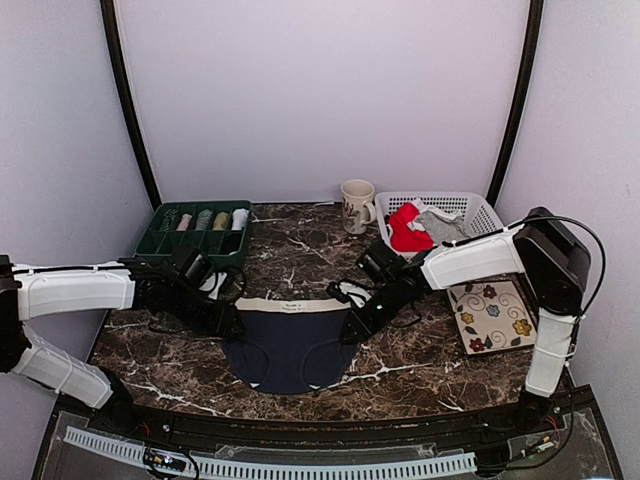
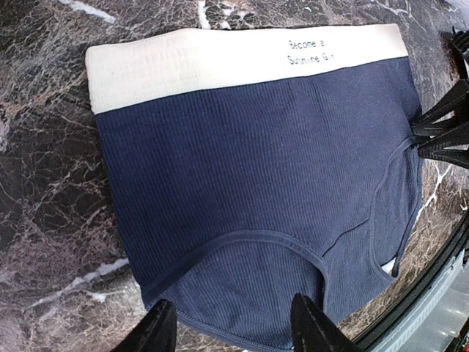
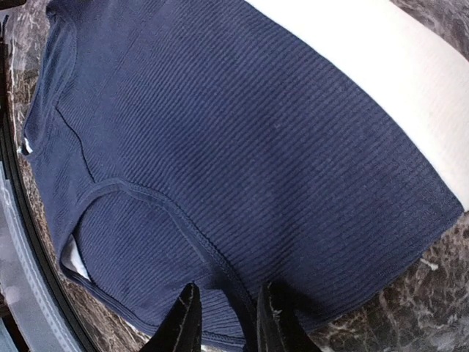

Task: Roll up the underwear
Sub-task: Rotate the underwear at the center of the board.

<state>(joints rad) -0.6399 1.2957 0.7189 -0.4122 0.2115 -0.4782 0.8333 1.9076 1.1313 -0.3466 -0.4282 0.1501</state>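
The dark navy underwear [image 1: 290, 345] lies flat at the table's middle, its white waistband [image 1: 290, 305] toward the back. It fills the left wrist view [image 2: 256, 169] and the right wrist view [image 3: 242, 147]. My left gripper [image 1: 228, 322] is open, its tips [image 2: 233, 330] straddling the garment's left edge by a leg hole. My right gripper [image 1: 352, 328] is at the garment's right edge, jaws narrowly apart [image 3: 229, 319], with the leg hem running between them. Red underwear [image 1: 405, 228] and light grey underwear [image 1: 440, 225] lie in the basket.
A white basket [image 1: 478, 207] stands at the back right with a mug [image 1: 356, 205] left of it. A green tray [image 1: 165, 240] with several rolled cloths stands at the back left. A floral mat [image 1: 492, 315] lies at the right. The table's near edge is just below the garment.
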